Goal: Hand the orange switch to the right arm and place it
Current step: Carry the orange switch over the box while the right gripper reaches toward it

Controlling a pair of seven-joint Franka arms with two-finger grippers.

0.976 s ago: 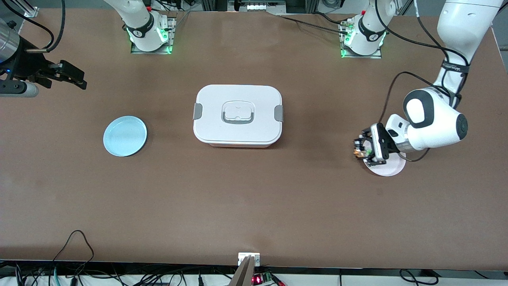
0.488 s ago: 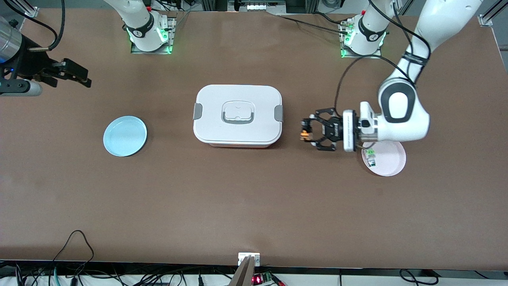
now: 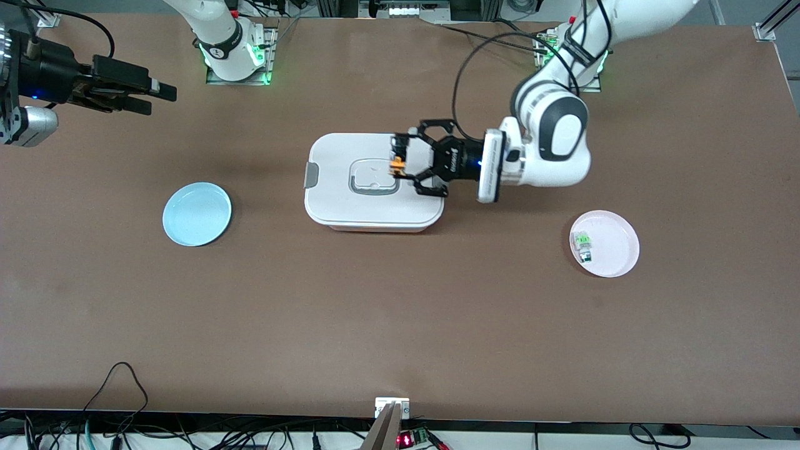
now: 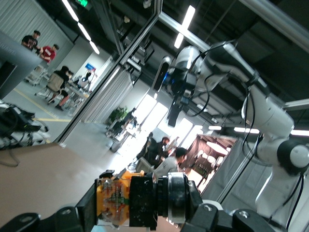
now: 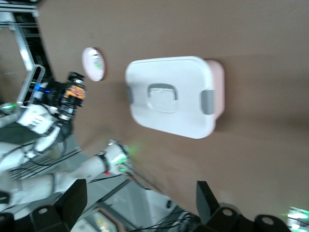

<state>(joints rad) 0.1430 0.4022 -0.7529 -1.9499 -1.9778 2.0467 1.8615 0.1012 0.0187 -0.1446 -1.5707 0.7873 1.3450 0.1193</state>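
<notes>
Here we held the tiny black cylindrical orange switch (image 3: pixel 396 165) clamped in the left gripper (image 3: pixel 400 164), in the air over the closed white rectangular plastic lunch box (image 3: pixel 337 206). The right gripper (image 3: pixel 159 100), its slim black fingers spread apart, hung over the table toward the right arm's end. We judged the handover needed the switch's free end offered squarely between those fingers. The pale blue round plate (image 3: pixel 197 214) sat bare; the pink round plate (image 3: pixel 615 253) held a small green-and-white switch (image 3: pixel 584 245)
</notes>
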